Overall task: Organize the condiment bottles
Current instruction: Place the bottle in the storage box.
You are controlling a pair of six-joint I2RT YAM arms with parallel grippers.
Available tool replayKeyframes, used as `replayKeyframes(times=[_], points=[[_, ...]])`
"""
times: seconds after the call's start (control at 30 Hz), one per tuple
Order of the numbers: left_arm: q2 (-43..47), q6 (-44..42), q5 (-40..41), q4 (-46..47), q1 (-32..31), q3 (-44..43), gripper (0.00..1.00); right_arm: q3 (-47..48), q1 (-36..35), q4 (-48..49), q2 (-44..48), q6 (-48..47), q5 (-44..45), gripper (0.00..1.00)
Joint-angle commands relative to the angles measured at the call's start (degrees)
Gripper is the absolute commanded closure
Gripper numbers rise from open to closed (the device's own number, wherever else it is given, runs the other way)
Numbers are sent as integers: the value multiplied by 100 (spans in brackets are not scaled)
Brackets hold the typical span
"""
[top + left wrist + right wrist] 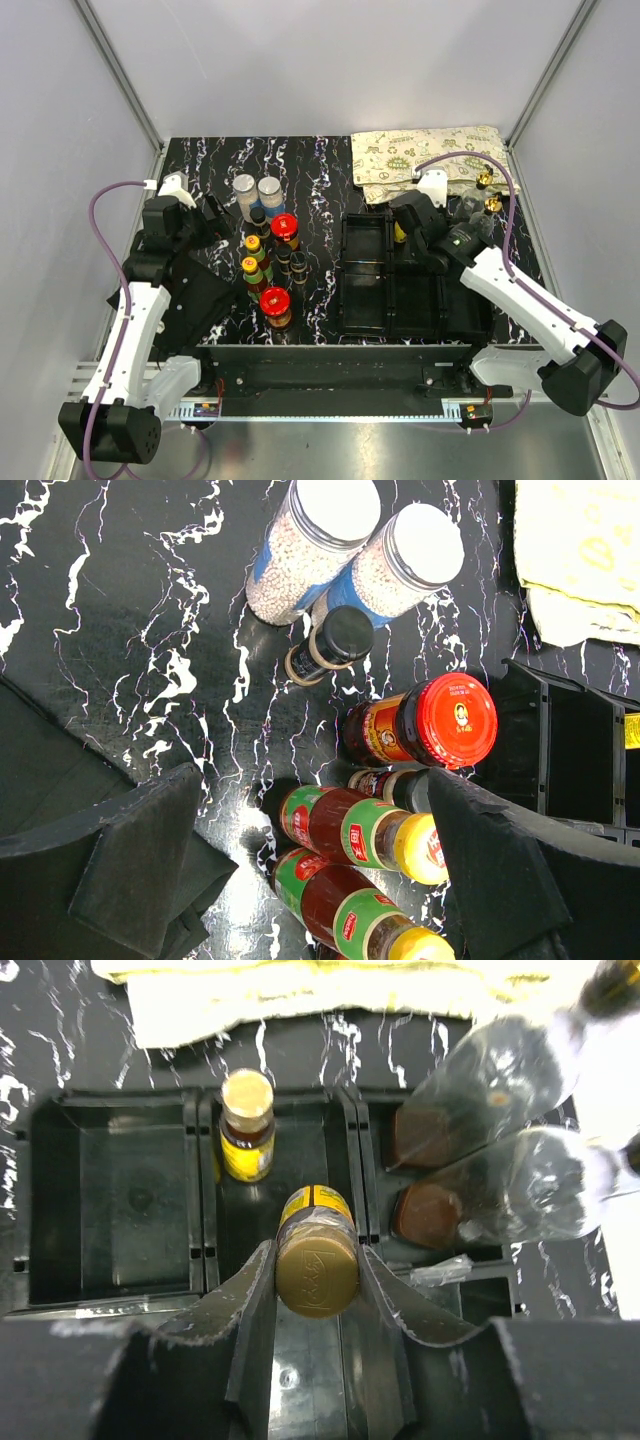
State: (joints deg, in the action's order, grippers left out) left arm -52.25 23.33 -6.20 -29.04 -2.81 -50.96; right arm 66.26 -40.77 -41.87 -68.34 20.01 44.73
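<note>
The left tool (320,830) is hanging spread wide above the cluster of bottles (265,250) standing on the counter (120,630). Two yellow-capped sauces (365,830) are showing between its fingers, with a red-lidded jar (440,720) just beyond. The right tool (317,1305) is pinching a gold-capped bottle (317,1260) above the middle compartment of the black tray (100,1102), near a smaller yellow bottle (247,1125) standing there. Further right, two clear glass bottles (500,1090) are showing blurred, their tops cut off.
</note>
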Motion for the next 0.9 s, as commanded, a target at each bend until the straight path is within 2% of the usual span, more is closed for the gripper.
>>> replayKeyframes(times=[0.0,0.27,0.63,0.87], points=[[-5,-57,-163,197,43,-63,1,-174,245,424,31,240,-297,100],[22,-57,-145,188,44,-63,1,-693,719,1066,57,223,-974,100],[39,-57,-154,197,44,-54,1,-1001,957,1400,-206,284,-1195,99],[39,-57,-154,188,44,-37,1,-1229,1063,1664,-224,319,-1291,92]])
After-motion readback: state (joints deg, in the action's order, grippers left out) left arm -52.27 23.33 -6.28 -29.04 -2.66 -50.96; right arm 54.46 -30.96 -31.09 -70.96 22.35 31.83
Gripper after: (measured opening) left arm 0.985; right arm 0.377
